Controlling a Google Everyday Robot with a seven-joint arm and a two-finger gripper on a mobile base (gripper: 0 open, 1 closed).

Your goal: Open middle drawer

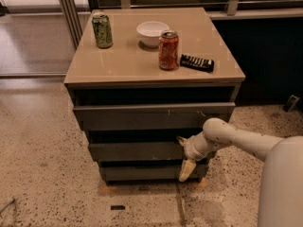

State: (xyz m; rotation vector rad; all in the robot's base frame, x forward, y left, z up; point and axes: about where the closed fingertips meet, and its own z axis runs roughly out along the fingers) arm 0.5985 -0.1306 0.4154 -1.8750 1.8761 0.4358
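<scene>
The cabinet has three dark grey handleless drawer fronts. The top one (151,116) is widest, with pale scratch marks. The middle drawer (135,151) sits below it as a long flat slab. The bottom front (142,172) is shortest. My gripper (183,153) is at the right end of the middle drawer. One finger (181,140) reaches over the drawer's top edge. The other finger (186,170) hangs down in front of the bottom drawer. My white arm (236,138) comes in from the right.
On the beige cabinet top (118,65) stand a green can (102,30), a white bowl (152,33), a red can (168,50) and a black snack bar. Speckled floor (42,174) lies in front. A metal post (68,8) stands at back left.
</scene>
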